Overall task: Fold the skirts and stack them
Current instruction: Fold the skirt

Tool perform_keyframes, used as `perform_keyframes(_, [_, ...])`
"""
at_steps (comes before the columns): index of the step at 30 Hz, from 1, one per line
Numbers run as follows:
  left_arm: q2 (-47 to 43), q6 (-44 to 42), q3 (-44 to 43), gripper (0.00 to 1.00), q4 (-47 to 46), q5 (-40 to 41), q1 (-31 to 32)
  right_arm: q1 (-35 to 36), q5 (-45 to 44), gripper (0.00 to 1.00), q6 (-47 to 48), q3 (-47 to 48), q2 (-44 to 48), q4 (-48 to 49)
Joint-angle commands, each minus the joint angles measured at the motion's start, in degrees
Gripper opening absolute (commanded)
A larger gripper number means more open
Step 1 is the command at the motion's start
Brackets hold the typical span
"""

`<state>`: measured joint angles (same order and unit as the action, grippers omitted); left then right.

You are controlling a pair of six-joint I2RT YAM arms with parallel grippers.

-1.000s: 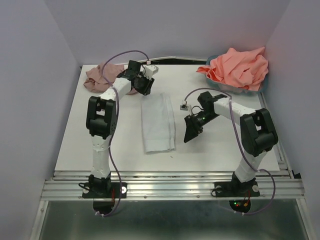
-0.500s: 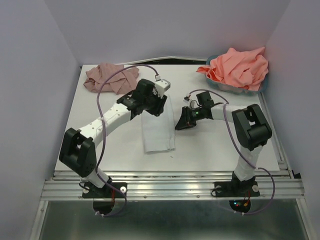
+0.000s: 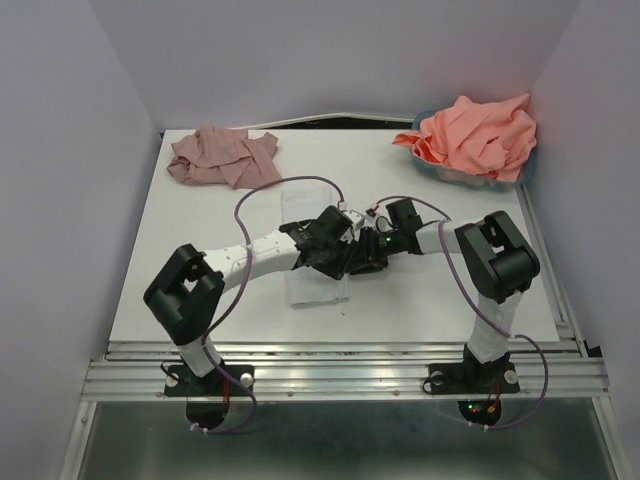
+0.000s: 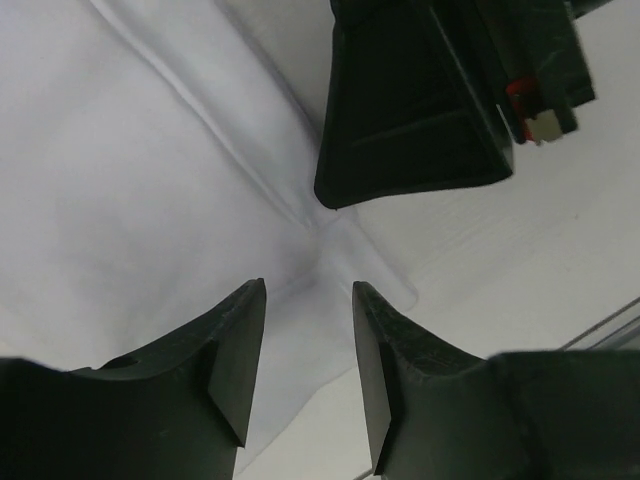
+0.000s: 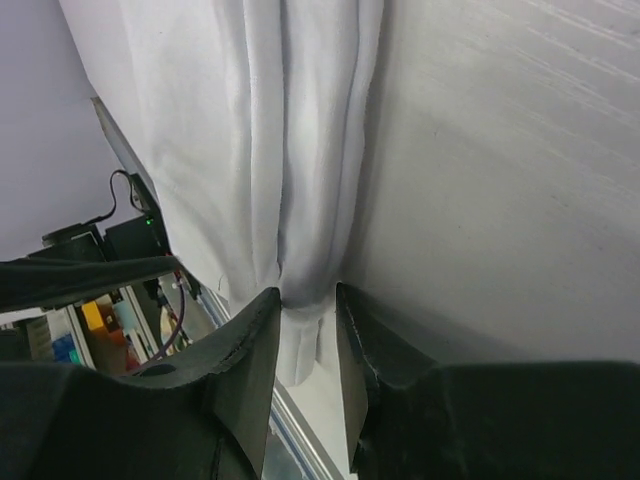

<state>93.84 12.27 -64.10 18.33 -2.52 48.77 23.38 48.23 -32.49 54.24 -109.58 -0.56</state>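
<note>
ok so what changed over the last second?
Left gripper swung from the mauve skirt to the near right edge of the white skirt. The right gripper slid left to meet it and now has its jaws part open at that edge. The left's jaws are open over the cloth. Both skirts and the coral cloth lie where they were.

Even, bright overhead light, soft shadows; wrist views' near edges blurred.
</note>
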Motion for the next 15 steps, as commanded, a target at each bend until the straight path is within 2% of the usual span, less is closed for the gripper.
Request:
perform_keyframes(1, [3.8, 2.8, -2.8, 0.5, 1.5, 1.5, 0.0, 1.1, -0.8, 0.34, -1.4, -1.3, -0.9, 4.3])
perform_keyframes(8, [6.0, 3.4, -2.3, 0.46, 0.9, 1.9, 1.7, 1.1, 0.1, 0.29, -1.3, -1.9, -1.9, 4.9])
perform_keyframes(11, [6.4, 3.3, -2.8, 0.38, 1.2, 1.9, 1.8, 1.1, 0.5, 0.24, -1.9, -2.4, -2.3, 5.7])
perform_keyframes(14, [5.8, 2.9, -2.9, 0.25, 1.3, 1.9, 1.8, 1.1, 0.6, 0.17, -1.9, -2.4, -2.4, 5.9])
perform_keyframes(15, [5.4, 2.8, -2.8, 0.18, 1.3, 2.0, 1.8, 1.1, 0.7, 0.14, -1.9, -2.4, -2.5, 5.9])
